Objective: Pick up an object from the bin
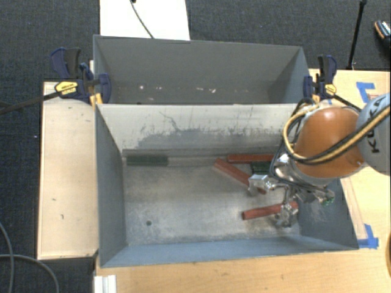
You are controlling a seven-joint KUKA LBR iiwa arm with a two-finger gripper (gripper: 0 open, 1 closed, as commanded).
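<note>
ROBOT AT THE BIN: The arm's hand (286, 215) hung low in the near right corner of a grey metal bin (183, 224), at the right end of a short reddish-brown flat stick (261, 212) lying on the bin floor. Whether the hand was open or closed, or had hold of the stick, could not be told from above.

A grip so near the stick's tip looked likely to let it swing or slip free on the way up. The sloping right wall stood close enough to be struck. A small pale grey piece (256, 183), just behind, was one of the hand's own metal fingers.

Two longer reddish-brown sticks, one flat along the back wall (247, 159) and one slanting (231, 171), lay near that finger. A dark green bar (146, 160) rested well apart to the left.

The bin floor was bare, scuffed metal, probably slick enough for a nudged stick to slide. Dark carpet (36, 17) surrounded the rig.
</note>
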